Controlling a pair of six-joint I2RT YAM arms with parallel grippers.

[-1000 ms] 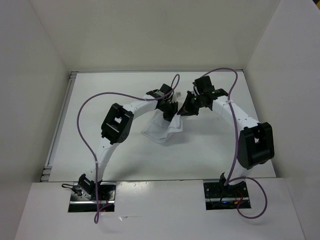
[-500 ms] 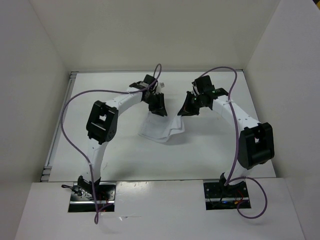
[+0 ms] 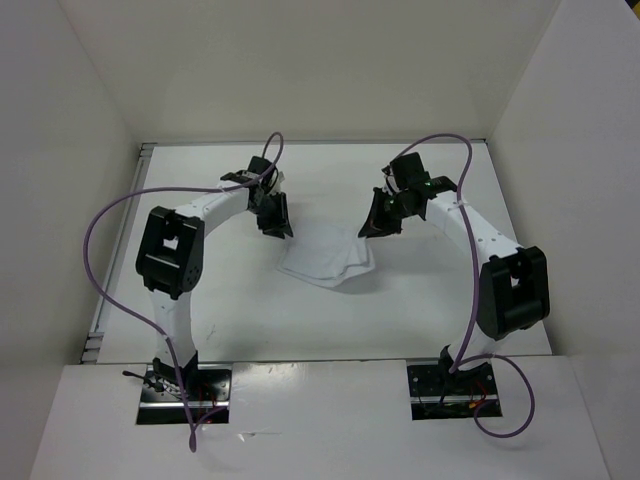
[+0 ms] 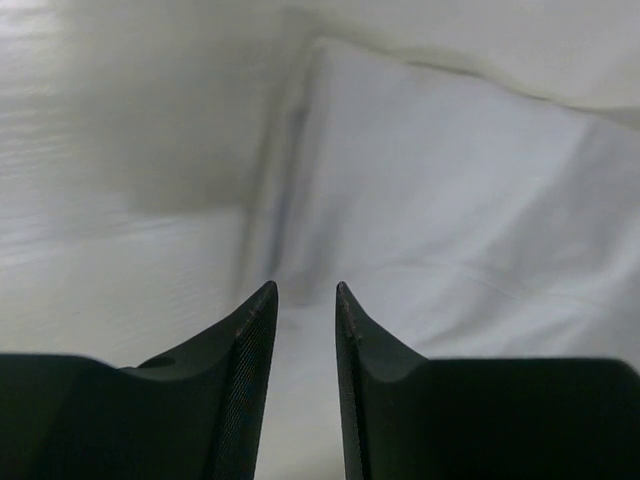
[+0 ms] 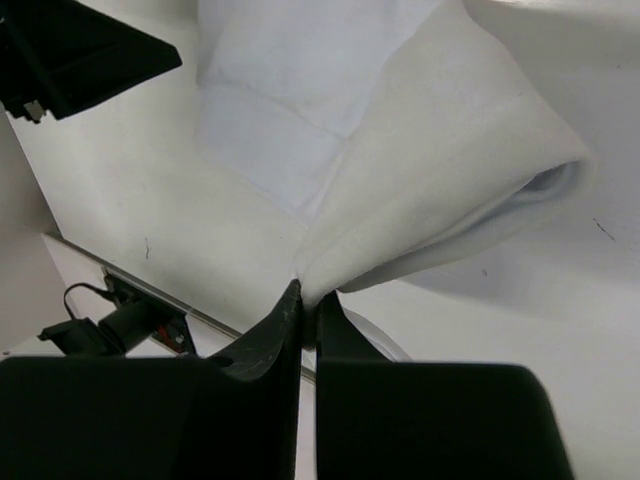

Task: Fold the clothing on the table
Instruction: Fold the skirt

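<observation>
Item by item, as found:

Clothing (image 3: 325, 258): one piece. It was white, thin and soft, with grey shadow in its creases. Most of it lay flat in what looked like two layers, with a straight seam line visible on the upper face. Its right side was drawn up off the surface into a rounded, hollow fold. It lay near the middle of the worktop (image 3: 430, 300), between my two arms.

Worktop: one. It was white and matte, with upright white walls on three sides.

Arms: two, both white with black joints. Purple cables: two, one looped along each arm.

Left end effector (image 3: 275, 222): one. Its fingers stood a narrow gap apart with nothing between them. It sat at the cloth's far left corner, tips pointed at that edge. In the left wrist view the fabric filled the space just ahead of the tips. I could not tell whether they touched it.

Right end effector (image 5: 305, 295): one. Its fingers were pressed together on a gathered point of the clothing's right edge. The raised fold ran out from that pinch, and the flat part spread beyond it toward my left end effector.
</observation>
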